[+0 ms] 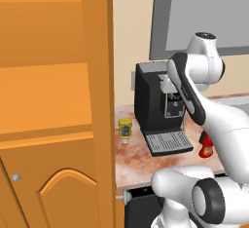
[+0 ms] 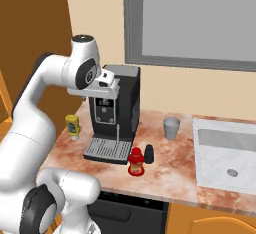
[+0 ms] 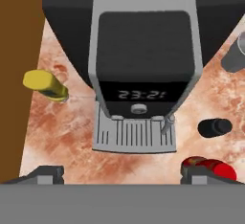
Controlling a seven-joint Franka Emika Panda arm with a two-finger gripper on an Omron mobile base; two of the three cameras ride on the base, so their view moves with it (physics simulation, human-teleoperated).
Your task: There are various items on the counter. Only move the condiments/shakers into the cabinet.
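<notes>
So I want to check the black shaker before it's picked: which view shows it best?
The right base view: the black shaker stands whole and upright on the counter, just right of the ketchup bottle. The hand view shows it from above, foreshortened. In the left base view I cannot make it out behind the arm.

coffee machine (image 3: 143, 65), front panel: lit digits reading about "23:2" on the dark display (last character blurred, cannot tell). mustard bottle (image 2: 73, 126): blue label, print too small to read. ketchup bottle (image 2: 135, 163): label mark illegible.
</notes>
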